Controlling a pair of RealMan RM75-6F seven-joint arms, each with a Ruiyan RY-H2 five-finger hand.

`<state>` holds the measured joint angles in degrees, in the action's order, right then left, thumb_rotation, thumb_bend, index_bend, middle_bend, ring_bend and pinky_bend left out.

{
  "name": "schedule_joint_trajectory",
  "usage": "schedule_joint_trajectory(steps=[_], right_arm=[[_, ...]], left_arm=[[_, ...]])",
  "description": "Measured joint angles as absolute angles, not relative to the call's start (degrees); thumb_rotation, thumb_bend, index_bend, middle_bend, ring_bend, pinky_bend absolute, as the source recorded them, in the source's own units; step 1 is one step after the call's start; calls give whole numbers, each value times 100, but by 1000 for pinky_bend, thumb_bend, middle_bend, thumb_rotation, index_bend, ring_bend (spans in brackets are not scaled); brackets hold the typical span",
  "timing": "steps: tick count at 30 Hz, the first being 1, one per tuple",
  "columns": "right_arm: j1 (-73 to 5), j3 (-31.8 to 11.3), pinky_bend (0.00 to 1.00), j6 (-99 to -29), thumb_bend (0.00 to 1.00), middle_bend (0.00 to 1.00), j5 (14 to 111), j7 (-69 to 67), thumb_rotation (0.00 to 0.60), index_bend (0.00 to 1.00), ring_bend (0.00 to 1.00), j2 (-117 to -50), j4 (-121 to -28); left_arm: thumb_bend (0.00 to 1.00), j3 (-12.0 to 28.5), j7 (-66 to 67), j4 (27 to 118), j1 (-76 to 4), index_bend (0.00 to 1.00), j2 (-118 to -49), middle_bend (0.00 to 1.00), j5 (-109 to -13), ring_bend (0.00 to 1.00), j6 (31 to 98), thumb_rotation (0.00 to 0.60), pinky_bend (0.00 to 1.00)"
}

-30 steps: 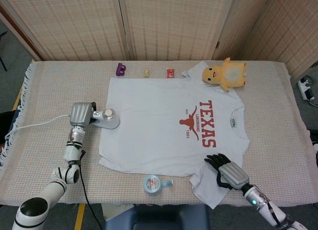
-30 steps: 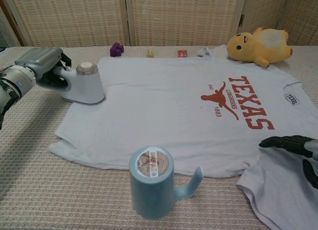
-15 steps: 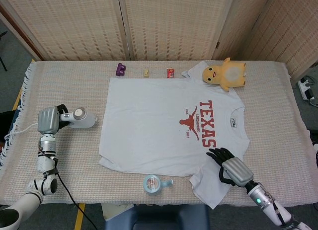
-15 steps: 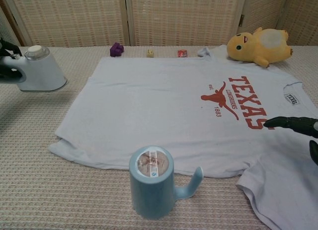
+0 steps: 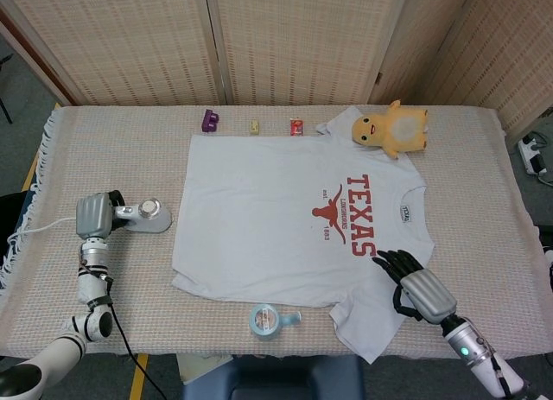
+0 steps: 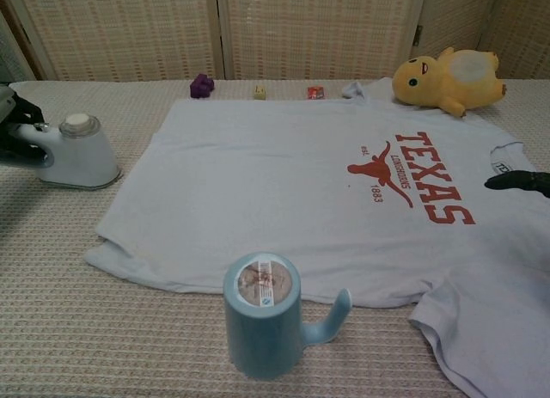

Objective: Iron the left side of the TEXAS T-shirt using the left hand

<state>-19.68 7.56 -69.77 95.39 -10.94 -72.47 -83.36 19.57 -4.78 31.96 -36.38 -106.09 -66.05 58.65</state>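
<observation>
The white TEXAS T-shirt [image 5: 276, 219] [image 6: 292, 183] lies flat on the woven table cover, its red print toward the right. A white iron [image 5: 147, 217] [image 6: 76, 154] stands on the cover just left of the shirt's left edge, off the fabric. My left hand [image 5: 95, 214] [image 6: 12, 127] grips the iron's handle from the left. My right hand [image 5: 419, 288] hovers over the shirt's lower right sleeve with fingers stretched out and holding nothing; only its dark fingertips [image 6: 518, 181] reach into the chest view.
A light blue mug [image 5: 272, 318] [image 6: 262, 316] stands at the front edge below the shirt. A yellow plush [image 5: 393, 128] [image 6: 451, 78] lies on the shirt's far right corner. Small purple [image 5: 211, 119], yellow [image 5: 254, 126] and red [image 5: 296, 126] toys line the back. The iron's cord [image 5: 43, 229] trails left.
My left hand pulled the iron left off the shirt's edge, lifted it briefly, and it now sits on the cover beside the shirt. My right hand drifted right.
</observation>
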Motion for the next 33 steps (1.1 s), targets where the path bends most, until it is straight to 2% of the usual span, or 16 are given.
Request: schedule_joint_trajectory(steps=[1,3,4,8,12,16,18,20,22,23,25,26,27,29,31,33], right_arm=[[-1959,748,0,-6994,945,13,9538,-1099,317,0,0,-7239,-8340],[-1947,736,0,-7025,940,13,9538,-1110,319,0,0,-7222,-8343],[-1938,724,0,-7050,940,13,9537,-1123,318,0,0,-7203,-8347],[-1915,663,0,-7130,936,13,9509,-1149,319,0,0,-7105,-8368],[-1896,590,0,-7209,855,13,9464,-1151,318,0,0,-6948,-8417],[-1861,492,0,-7298,794,14,9372,-1018,320,0,0,-6778,-8482],[-1823,421,0,-7376,667,19,9285,-924,320,0,0,-6698,-8542],[-1763,337,0,-7501,354,41,9186,-855,322,0,0,-6636,-8605],[-1689,266,14,-7621,140,63,9089,-741,317,0,0,-6603,-8653],[-1655,241,33,-7649,88,71,9033,-677,317,0,2,-6590,-8676],[-1572,193,105,-7689,48,81,8886,-542,320,0,21,-6564,-8729],[-1536,177,127,-7698,48,83,8823,-499,344,0,30,-6554,-8747],[-1496,165,136,-7706,48,83,8763,-460,374,0,33,-6541,-8766],[-1415,138,140,-7754,52,84,8673,-356,489,0,34,-6512,-8799],[-1333,110,141,-7882,55,84,8643,-272,536,0,30,-6513,-8811],[-1235,95,138,-8036,57,84,8637,-257,555,0,15,-6540,-8812]], left_arm=[[160,1962,-361,3237,-3643,54,-10598,98,-6569,45,5811,600,360],[88,1977,-46,3390,-3648,0,-10540,7,-6471,0,5685,600,217],[53,1987,84,3491,-3645,0,-10501,0,-6427,0,5644,600,165],[0,2029,427,4122,-3585,0,-10228,0,-6261,0,5572,600,94],[10,2060,788,5039,-3432,0,-9761,0,-6090,0,5623,600,88],[119,2095,1107,6015,-3212,33,-9244,68,-5876,0,5775,600,107],[129,2094,1192,6511,-3039,89,-8946,131,-5814,32,5959,600,138],[131,2063,1197,6866,-2847,149,-8674,196,-5819,102,6160,600,175],[134,1987,1093,7127,-2605,200,-8397,241,-5916,140,6402,600,210],[137,1947,1013,7194,-2510,228,-8306,261,-5986,158,6496,600,235],[139,1835,796,7309,-2303,271,-8113,293,-6205,181,6724,600,262],[142,1777,698,7352,-2231,292,-8049,302,-6316,188,6820,600,263],[144,1695,577,7408,-2143,301,-7961,305,-6469,188,6942,600,260],[146,1554,390,7506,-1973,321,-7799,311,-6697,190,7127,600,254],[145,1377,190,7651,-1729,326,-7601,313,-6943,189,7362,600,249],[145,1196,4,7811,-1483,328,-7411,311,-7172,187,7613,600,242]])
